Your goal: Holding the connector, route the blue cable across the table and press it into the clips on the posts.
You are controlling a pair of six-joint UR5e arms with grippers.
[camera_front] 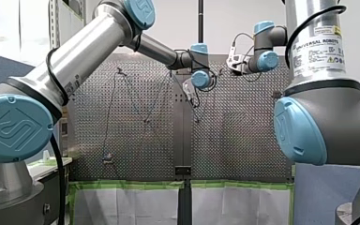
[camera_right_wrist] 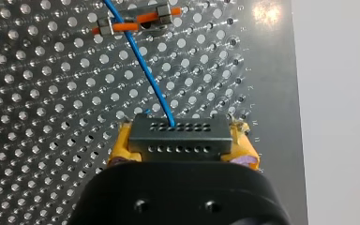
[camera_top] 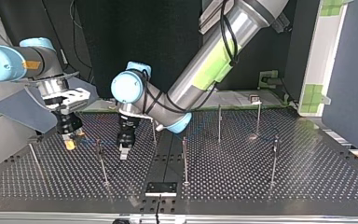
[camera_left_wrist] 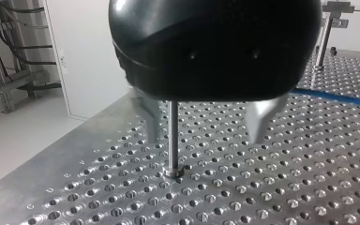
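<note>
- My right gripper is clamped on the connector, a flat dark grey block with two rows of small round holes across its face.
- The yellow pads press on the two short ends of the connector, which fills the gap between them.
- The blue cable, thin and smooth, leaves the middle of the connector's upper row of holes. It runs ahead of the gripper in a gentle curve.
- Further ahead, the cable crosses a small metal clip that has an orange bar through it.
- My left gripper has a rounded, glossy black body and two tapered metal fingers. They stand wide apart and hold nothing.
- A slim metal post stands upright between those fingers, close to one of them, and I cannot tell whether it touches. Its foot sits in a hole of the table.
- The table is grey metal, covered in even rows of round holes.
- In the left wrist view a stretch of the blue cable hangs above the table, beyond the fingers and well apart from them.
</note>
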